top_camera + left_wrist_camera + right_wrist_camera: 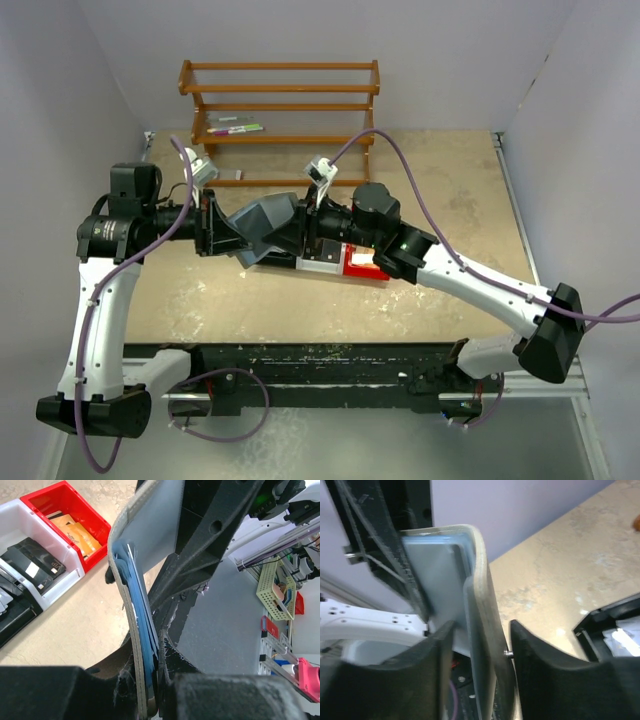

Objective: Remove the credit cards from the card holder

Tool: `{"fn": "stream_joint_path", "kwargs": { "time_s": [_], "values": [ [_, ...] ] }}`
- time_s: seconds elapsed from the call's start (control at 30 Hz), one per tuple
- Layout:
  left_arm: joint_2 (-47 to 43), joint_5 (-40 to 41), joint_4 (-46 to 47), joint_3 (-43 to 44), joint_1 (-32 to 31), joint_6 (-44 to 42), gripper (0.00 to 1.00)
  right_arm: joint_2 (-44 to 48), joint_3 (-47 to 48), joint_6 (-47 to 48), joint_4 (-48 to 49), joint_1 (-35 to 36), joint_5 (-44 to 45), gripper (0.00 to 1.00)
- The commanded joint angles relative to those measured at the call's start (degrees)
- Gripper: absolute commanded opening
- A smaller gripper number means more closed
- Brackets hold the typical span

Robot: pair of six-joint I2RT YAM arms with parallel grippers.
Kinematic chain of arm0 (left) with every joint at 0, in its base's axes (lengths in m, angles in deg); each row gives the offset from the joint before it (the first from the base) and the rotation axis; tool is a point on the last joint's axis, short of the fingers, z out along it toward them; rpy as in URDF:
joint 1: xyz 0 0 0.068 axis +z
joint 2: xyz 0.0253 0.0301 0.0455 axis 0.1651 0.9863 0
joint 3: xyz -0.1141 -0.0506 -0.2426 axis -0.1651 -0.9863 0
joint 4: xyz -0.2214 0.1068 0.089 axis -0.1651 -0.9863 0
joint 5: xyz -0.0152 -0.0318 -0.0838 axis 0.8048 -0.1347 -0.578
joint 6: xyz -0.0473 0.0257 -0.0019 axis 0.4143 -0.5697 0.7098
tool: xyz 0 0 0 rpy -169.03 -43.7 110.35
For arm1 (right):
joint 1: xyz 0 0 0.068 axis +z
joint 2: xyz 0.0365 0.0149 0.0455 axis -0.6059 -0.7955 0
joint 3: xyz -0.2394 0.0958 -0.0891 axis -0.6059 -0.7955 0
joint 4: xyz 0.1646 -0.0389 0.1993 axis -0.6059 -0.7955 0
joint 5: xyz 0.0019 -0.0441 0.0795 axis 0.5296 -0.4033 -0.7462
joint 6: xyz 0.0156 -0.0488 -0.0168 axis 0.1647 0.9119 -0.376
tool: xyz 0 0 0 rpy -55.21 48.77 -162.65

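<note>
card holder – held open in the air over the table's middle, well in from every edge | cards – blue stack in one panel (several, it seems; edge-on) | left gripper – pinching that panel | right gripper – jaws spread astride the other panel, gap on one side | red bin – on the table, orange cards inside

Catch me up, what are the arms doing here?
The left gripper is clamped on one panel of the grey-blue card holder, which is lifted off the table. The right gripper has its jaws straddling the other panel, not yet tight. Tucked inside are blue cards.
</note>
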Motion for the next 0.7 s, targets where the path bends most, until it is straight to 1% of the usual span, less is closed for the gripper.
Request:
{"fn": "stream_joint_path", "kwargs": {
  "time_s": [0.0, 0.1, 0.13, 0.2, 0.3, 0.43, 0.5, 0.67],
  "values": [
    [-0.86, -6.99, 1.56, 0.50, 0.04, -1.02, 0.00, 1.86, -1.38, -3.25, 8.08, 0.37, -2.77, 0.38],
    [-0.99, -8.64, 1.16, 0.60, 0.00, -1.80, 0.00, 2.65, -2.28, -3.98, 9.39, 0.22, -3.86, 0.16],
    [-1.05, -9.32, 1.01, 0.60, 0.00, -1.97, 0.01, 2.61, -2.22, -4.44, 9.42, 0.12, -4.50, 0.10],
    [-1.08, -10.43, 0.90, 0.55, 0.02, -2.42, 0.02, 2.36, -2.12, -5.47, 9.15, -0.35, -5.42, 0.03],
    [-1.23, -12.49, 0.58, 0.68, 0.00, -2.74, 0.06, 2.00, -2.16, -7.18, 8.79, -1.44, -6.00, 0.00],
    [-1.57, -14.15, -0.53, 1.18, 0.00, -4.18, 0.13, 1.98, -2.78, -9.67, 9.41, -3.06, -7.35, 0.00],
    [-1.75, -14.42, -1.74, 1.52, 0.00, -5.80, 0.17, 1.97, -3.32, -11.29, 10.53, -4.19, -8.52, 0.00],
    [-1.56, -14.91, -5.73, 2.61, -0.01, -10.38, 0.33, 2.37, -4.48, -13.89, 13.13, -5.52, -11.43, 0.00]
  ]
}}
